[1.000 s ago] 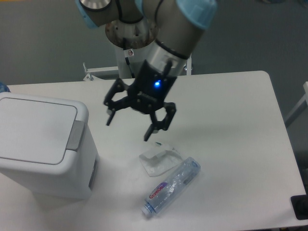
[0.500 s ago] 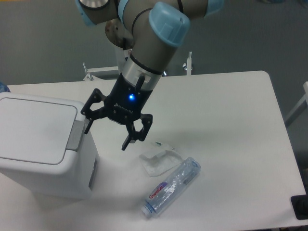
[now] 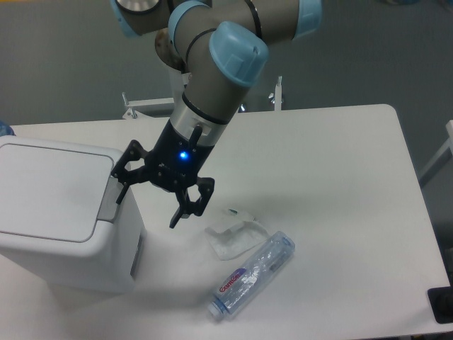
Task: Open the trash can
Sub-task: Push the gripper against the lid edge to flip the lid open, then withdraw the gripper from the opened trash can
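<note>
Trash can [image 3: 60, 212] sits lower left on the surface, lid shut. I've swung the gripper [image 3: 148, 191] leftward; its jaws, spread wide and empty, now have the left finger at the grey push tab [image 3: 110, 200], ready for pressing.

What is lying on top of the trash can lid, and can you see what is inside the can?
Nothing lies on the flat lid of the trash can. The open gripper hangs beside its grey push tab. The lid is closed, so the inside is hidden.
</note>
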Tool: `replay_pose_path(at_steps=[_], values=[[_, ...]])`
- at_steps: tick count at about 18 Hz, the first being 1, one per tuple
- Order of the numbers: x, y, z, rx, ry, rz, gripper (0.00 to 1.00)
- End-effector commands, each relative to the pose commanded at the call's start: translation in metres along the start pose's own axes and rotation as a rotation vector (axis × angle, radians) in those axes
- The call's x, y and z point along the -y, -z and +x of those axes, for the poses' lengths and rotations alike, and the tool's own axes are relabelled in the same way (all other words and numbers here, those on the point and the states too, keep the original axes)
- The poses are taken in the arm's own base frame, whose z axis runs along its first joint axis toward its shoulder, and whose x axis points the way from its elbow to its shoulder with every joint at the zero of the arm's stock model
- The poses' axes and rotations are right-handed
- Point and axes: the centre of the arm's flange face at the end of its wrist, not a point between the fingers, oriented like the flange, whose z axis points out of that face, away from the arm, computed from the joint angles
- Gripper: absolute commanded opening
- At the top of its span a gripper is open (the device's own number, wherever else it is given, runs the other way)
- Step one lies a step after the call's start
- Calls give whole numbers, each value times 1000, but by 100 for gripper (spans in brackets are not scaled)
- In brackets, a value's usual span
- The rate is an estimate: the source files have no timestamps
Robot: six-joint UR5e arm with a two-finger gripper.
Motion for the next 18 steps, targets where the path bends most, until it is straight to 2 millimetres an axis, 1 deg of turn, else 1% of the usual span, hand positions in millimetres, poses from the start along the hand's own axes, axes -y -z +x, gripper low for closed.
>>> replay_pose_path(at_steps=[2,6,9,11,12,13,16,17,18], values=[[0,-4,6,5,-8,-10,100],[2,-2,6,7,8,-6,100],[8,7,9,16,2,15,100],[15,17,11,27,-9,34,100],[17,25,4,39,-9,45,100],[19,40,-10,60,4,66,100],[16,88,-62,134,54,124,100],[12,97,-78,157,60,129,100],[2,107,-99,198,68,119,100]])
